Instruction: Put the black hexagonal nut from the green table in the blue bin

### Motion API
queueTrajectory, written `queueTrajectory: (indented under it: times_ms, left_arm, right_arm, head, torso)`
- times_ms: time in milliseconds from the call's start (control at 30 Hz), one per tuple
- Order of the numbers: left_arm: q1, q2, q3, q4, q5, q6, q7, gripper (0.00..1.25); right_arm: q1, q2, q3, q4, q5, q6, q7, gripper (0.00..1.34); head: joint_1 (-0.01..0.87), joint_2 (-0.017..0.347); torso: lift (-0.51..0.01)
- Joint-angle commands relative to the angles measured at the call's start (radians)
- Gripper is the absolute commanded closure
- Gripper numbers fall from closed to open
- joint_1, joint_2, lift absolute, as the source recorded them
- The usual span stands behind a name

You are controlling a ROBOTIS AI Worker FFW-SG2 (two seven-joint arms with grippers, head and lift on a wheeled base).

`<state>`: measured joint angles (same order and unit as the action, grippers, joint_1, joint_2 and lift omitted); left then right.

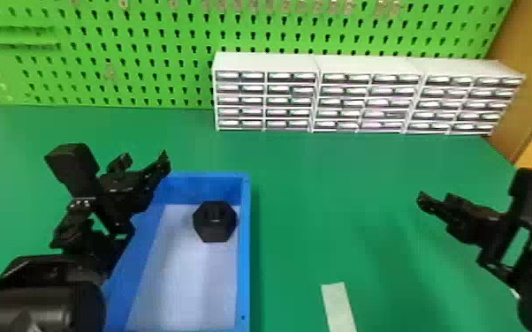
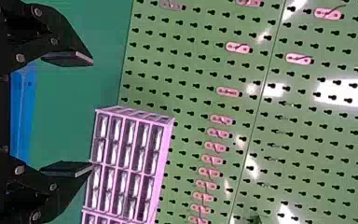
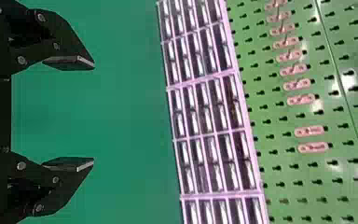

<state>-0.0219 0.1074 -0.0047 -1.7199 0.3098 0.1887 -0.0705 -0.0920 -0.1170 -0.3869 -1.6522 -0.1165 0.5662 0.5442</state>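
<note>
Jaws on both arms are wide open and empty, parted over the worktop, probably because nothing needs holding now. Head view gets you the blue bin with the black hexagonal nut sitting inside, near its far right corner, so it looks done imo. Left wrist view adds pink hangers on the pegboard way back.

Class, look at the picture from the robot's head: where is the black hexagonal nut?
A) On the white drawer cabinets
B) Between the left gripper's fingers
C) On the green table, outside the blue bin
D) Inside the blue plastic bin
D: the black hexagonal nut lies on the floor of the blue bin.
</note>
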Motion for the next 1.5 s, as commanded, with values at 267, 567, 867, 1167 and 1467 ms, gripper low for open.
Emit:
queueTrajectory:
  times_ms: [267, 567, 867, 1167, 1467]
  left_arm:
    - [0.0, 0.0, -0.001, 0.0, 0.0, 0.0, -0.002, 0.46]
    - [-0.001, 0.0, -0.001, 0.0, -0.002, 0.0, -0.003, 0.46]
    - [0.0, 0.0, 0.002, 0.0, -0.005, 0.0, -0.008, 0.46]
    - [-0.004, 0.0, 0.002, 0.0, -0.015, 0.002, -0.012, 0.46]
    - [-0.004, 0.0, 0.002, 0.0, -0.018, 0.002, -0.014, 0.46]
  right_arm:
    - [-0.014, -0.018, 0.033, 0.023, 0.012, 0.0, 0.026, 0.52]
    - [-0.014, -0.019, 0.034, 0.025, 0.012, 0.0, 0.028, 0.52]
    - [-0.015, -0.021, 0.039, 0.025, 0.012, 0.0, 0.028, 0.52]
    - [-0.018, -0.023, 0.045, 0.025, 0.012, 0.0, 0.028, 0.52]
    - [-0.021, -0.024, 0.046, 0.026, 0.012, 0.0, 0.028, 0.53]
  head:
    - [0.691, 0.009]
    - [0.691, 0.009]
    - [0.691, 0.009]
    - [0.691, 0.009]
    - [0.691, 0.009]
  torso:
    - [-0.097]
    - [-0.097]
    - [-0.097]
    - [-0.097]
    - [-0.097]
